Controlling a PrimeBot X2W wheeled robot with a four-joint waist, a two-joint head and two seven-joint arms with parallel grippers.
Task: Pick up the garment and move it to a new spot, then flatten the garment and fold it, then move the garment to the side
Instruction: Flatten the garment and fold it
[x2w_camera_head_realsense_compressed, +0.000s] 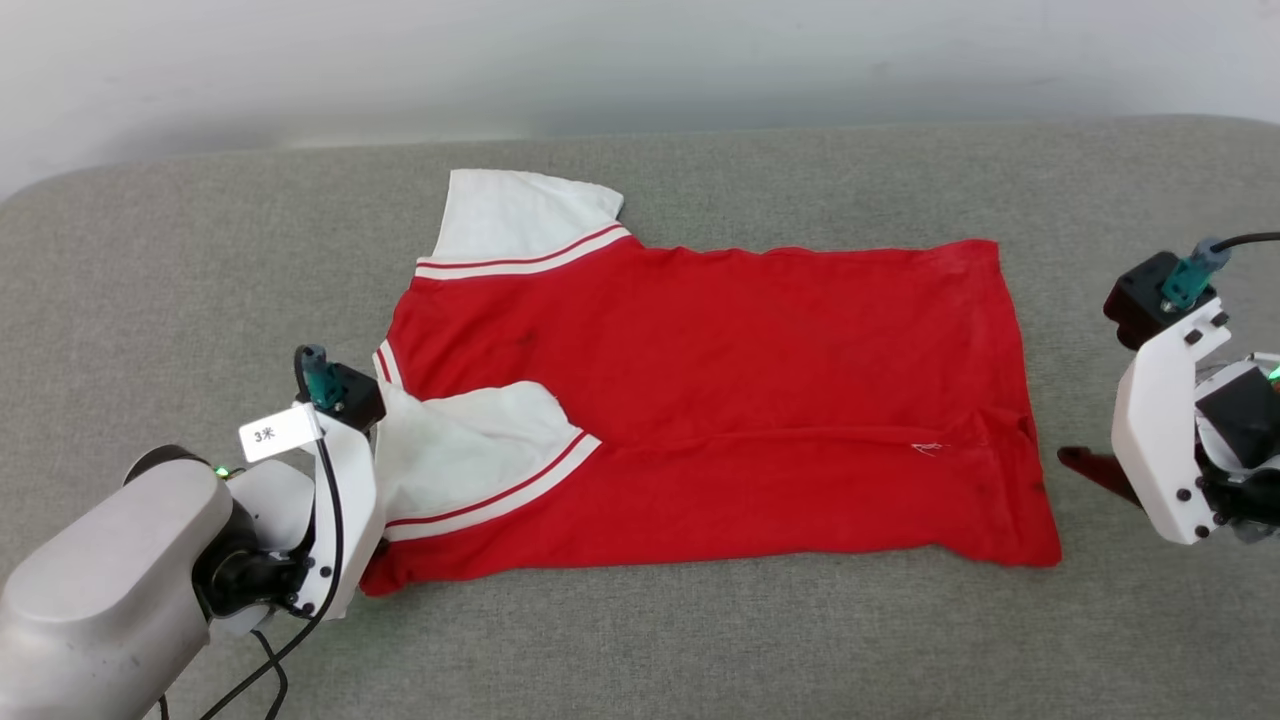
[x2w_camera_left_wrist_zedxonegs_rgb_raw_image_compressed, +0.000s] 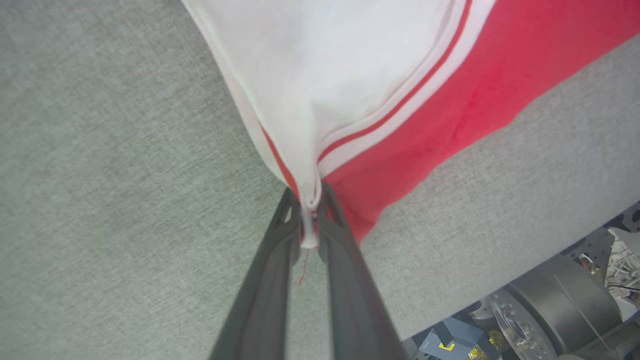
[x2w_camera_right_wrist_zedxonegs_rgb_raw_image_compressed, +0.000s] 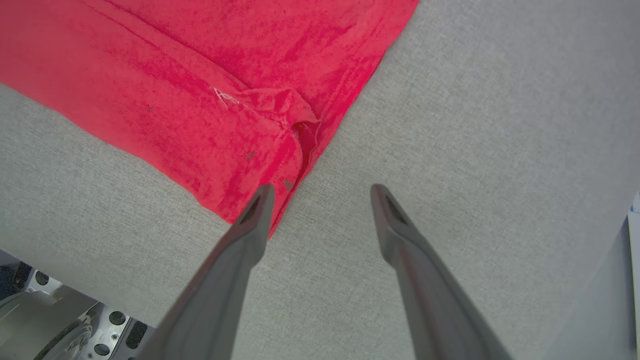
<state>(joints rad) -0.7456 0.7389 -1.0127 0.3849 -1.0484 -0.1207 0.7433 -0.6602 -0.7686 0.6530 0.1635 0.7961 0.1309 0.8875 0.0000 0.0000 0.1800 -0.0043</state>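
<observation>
Garment (x2w_camera_head_realsense_compressed: 700, 400) in left tool (x2w_camera_left_wrist_zedxonegs_rgb_raw_image_compressed: 310, 200); nearby tag (x2w_camera_head_realsense_compressed: 278, 434), perhaps "3米".

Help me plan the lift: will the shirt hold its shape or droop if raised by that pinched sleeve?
Probably droop: the shirt lies limp with creases, and the sleeve bunches into folds where the left gripper pinches it. It looks thin, so likely light. The woven grey cushion may drag on it.
</observation>
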